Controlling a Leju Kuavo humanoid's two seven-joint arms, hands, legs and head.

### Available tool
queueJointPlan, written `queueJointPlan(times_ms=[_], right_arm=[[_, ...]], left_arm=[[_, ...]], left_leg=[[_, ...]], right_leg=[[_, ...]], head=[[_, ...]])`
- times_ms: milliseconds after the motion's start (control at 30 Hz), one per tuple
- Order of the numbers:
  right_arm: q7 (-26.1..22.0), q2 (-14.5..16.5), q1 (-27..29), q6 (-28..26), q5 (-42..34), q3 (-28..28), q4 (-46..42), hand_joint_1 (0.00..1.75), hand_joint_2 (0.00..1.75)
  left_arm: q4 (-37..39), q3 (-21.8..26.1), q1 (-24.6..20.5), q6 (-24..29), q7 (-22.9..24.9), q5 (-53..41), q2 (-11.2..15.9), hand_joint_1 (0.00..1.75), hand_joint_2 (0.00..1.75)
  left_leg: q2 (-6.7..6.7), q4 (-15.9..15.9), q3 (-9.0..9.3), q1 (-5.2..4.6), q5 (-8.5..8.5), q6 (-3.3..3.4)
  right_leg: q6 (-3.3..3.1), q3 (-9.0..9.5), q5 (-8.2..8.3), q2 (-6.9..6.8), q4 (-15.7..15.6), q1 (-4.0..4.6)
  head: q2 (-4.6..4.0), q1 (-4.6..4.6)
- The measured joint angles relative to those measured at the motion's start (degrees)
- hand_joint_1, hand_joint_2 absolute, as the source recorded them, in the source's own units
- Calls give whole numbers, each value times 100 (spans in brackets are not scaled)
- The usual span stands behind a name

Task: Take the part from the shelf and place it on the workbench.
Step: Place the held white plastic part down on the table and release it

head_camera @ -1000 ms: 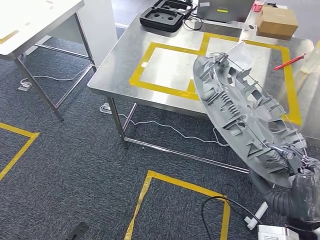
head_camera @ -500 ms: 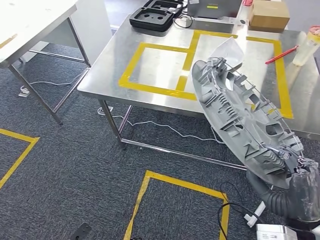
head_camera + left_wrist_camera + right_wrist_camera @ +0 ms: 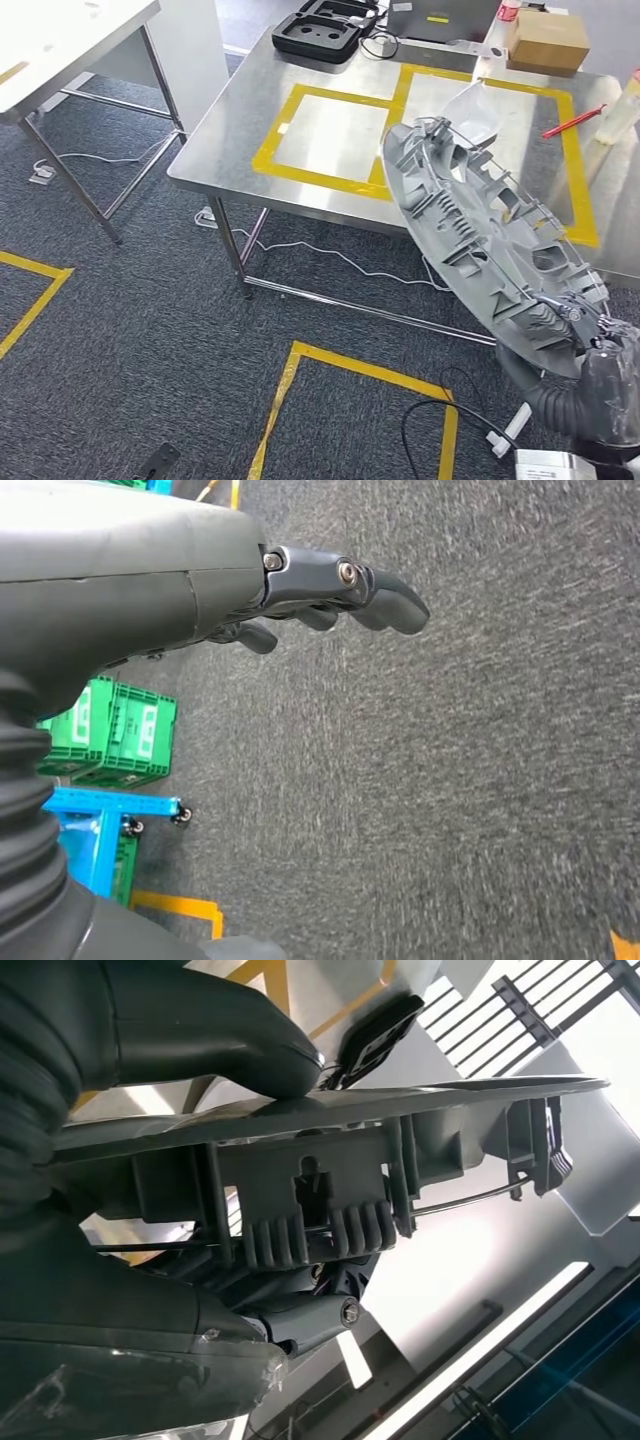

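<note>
The part is a large grey oval plastic panel [image 3: 483,240] with ribs and clips on its inner face. My right hand [image 3: 604,375] grips its near end at the lower right of the head view. The panel tilts up and away, its far end over the front edge of the steel workbench [image 3: 241,130]. In the right wrist view the thumb lies on one face of the panel [image 3: 332,1110] and the fingers [image 3: 302,1320] on the ribbed face. My left hand [image 3: 332,590] hangs over the carpet, fingers loosely extended, holding nothing.
Yellow tape [image 3: 332,180] marks rectangles on the workbench top. At its back are a black tray [image 3: 317,30], a cardboard box [image 3: 547,40], a red pen [image 3: 573,122] and a clear cup [image 3: 623,105]. A white table [image 3: 68,50] stands at the left. Cables [image 3: 423,410] and yellow floor tape [image 3: 362,370] lie below.
The whole picture has shifted slightly, so the camera moved. The panel stays in my right hand at about the same tilt, near the workbench's front edge.
</note>
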Motion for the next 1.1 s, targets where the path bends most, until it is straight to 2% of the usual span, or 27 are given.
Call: queueJointPlan(times_ms=[33, 67, 133, 167, 300, 333, 367, 433, 467, 500, 533, 600, 633, 667, 700, 800, 833, 867, 933, 967, 1000, 1033, 1067, 1100], right_arm=[[4, 0, 3, -1, 1, -2, 4, 175, 175], [7, 0, 5, -1, 2, -3, 7, 175, 175], [6, 0, -10, -2, 15, -5, 15, 175, 175], [5, 0, -20, -2, 25, -5, 22, 175, 175], [9, 0, -35, -3, 56, -8, 53, 175, 175], [9, 0, -37, -4, 55, -8, 57, 175, 175], [7, 0, -36, -5, 55, -8, 60, 175, 175], [3, 0, -31, -14, 55, -7, 72, 175, 175], [4, 0, -27, -19, 55, -7, 81, 175, 175], [6, 0, -24, -22, 55, -7, 90, 175, 175], [7, 0, -21, -24, 55, -7, 96, 175, 175], [6, 0, -24, -28, 55, -7, 103, 175, 175], [4, 0, -26, -33, 57, -7, 104, 175, 175], [3, 0, -29, -40, 60, -8, 106, 175, 175], [1, 0, -30, -48, 63, -8, 108, 175, 175], [-4, -1, -38, -60, 64, -11, 111, 175, 175], [-7, -2, -42, -61, 63, -12, 112, 175, 175], [-10, -2, -45, -61, 63, -12, 114, 175, 175], [-17, -2, -46, -61, 67, -12, 122, 175, 175], [-19, -2, -44, -60, 69, -12, 128, 175, 175], [-21, -2, -41, -60, 72, -12, 133, 175, 175], [-20, -2, -36, -59, 74, -12, 136, 175, 175], [-20, -2, -29, -59, 74, -12, 138, 175, 175], [-20, -2, -21, -58, 75, -11, 141, 175, 175]], left_arm=[[0, 0, 2, -4, -3, 1, -6, 0, 175], [-1, 1, 2, -10, -8, 2, -10, 0, 175], [-1, 2, -2, -20, -18, 14, -8, 0, 175], [-1, 3, -4, -23, -22, 24, -4, 0, 175], [-1, 9, -15, -15, -59, 90, -9, 0, 175], [-1, 17, -20, -8, -71, 122, -15, 0, 175], [-1, 27, -23, 1, -87, 149, -21, 0, 175], [-1, 43, -18, 11, -119, 172, -25, 0, 175], [-1, 45, -10, 14, -127, 169, -25, 0, 175], [-1, 46, -2, 14, -131, 164, -25, 0, 175], [-1, 48, 4, 14, -132, 158, -25, 0, 175], [-1, 49, 5, 16, -132, 149, -21, 0, 175], [-1, 49, 2, 17, -130, 148, -19, 0, 175], [-1, 50, -3, 20, -128, 148, -16, 0, 175], [-1, 50, -9, 23, -125, 147, -14, 0, 175], [-1, 52, -5, 23, -108, 134, -22, 0, 175], [-1, 53, -1, 21, -104, 130, -24, 0, 175], [-1, 54, 2, 19, -103, 127, -25, 0, 175], [-1, 55, 11, 9, -97, 119, -22, 0, 175], [-1, 56, 21, 3, -89, 114, -25, 0, 175], [-1, 56, 31, -2, -80, 109, -29, 0, 175], [-1, 57, 38, -4, -72, 99, -33, 0, 175], [-1, 57, 41, -5, -67, 91, -36, 0, 175], [-1, 58, 43, -6, -60, 84, -36, 0, 175]], left_leg=[[-2, 0, 26, 5, -18, -11], [-5, 1, 57, 11, -40, -31], [-12, 7, 97, -5, -91, -93], [-13, 7, 104, -17, -106, -125], [-8, 64, 99, -14, -177, -241], [-7, 243, 12, -11, -271, -267], [-7, 549, -152, -10, -404, -285], [-7, 1325, -625, -10, -670, -300], [-7, 1581, -813, -12, -691, -298], [-7, 1636, -903, -13, -591, -286], [-7, 1477, -886, -16, -384, -266], [-8, 776, -624, -38, 113, -198], [-7, 436, -476, -51, 226, -168], [-7, 210, -371, -63, 253, -147], [-10, 102, -316, -72, 195, -126], [-16, -11, -172, -39, 105, -54], [-18, -27, -104, -23, 85, -32], [-23, -39, -44, -12, 59, -18], [-29, -45, 53, -10, -35, -3], [-30, -45, 114, -11, -93, -3], [-32, -45, 192, -10, -156, -5], [-35, -45, 284, -9, -224, -10], [-37, -45, 388, -5, -299, -21], [-39, -46, 479, -7, -375, -40]], right_leg=[[1, 107, 188, -3, -250, -4], [2, 293, 412, -13, -647, -10], [-26, 644, 643, -26, -1346, -8], [-58, 730, 655, -25, -1505, -3], [-238, 792, 596, 4, -1555, 1], [-277, 817, 583, 4, -1564, -8], [-310, 840, 565, 3, -1569, -11], [-352, 880, 515, 7, -1569, -3], [-359, 911, 485, 15, -1569, 2], [-356, 953, 450, 27, -1568, 6], [-348, 1009, 410, 37, -1569, 8], [-314, 1125, 312, 50, -1571, 16], [-284, 1157, 258, 55, -1571, 24], [-250, 1179, 217, 58, -1589, 30], [-206, 1209, 202, 59, -1596, 34], [-83, 1330, 162, 37, -1598, 31], [-59, 1254, 131, 23, -1438, 31], [-40, 1079, 79, 11, -1132, 29], [-19, 558, -142, 1, -376, 27], [-14, 336, -264, 1, -144, 28], [-14, 200, -321, 0, -90, 28], [-11, 161, -250, -2, -229, 27], [-13, 190, -39, -6, -517, 23], [-13, 244, 297, -24, -871, 17]], head=[[0, 1], [1, 2], [1, 3], [1, -2], [1, -30], [0, -42], [0, -55], [1, -70], [1, -71], [1, -72], [1, -72], [1, -70], [1, -72], [0, -68], [0, -70], [-1, -62], [-1, -40], [0, -24], [0, 1], [0, 2], [0, 5], [0, 6], [0, 9], [0, 10]])
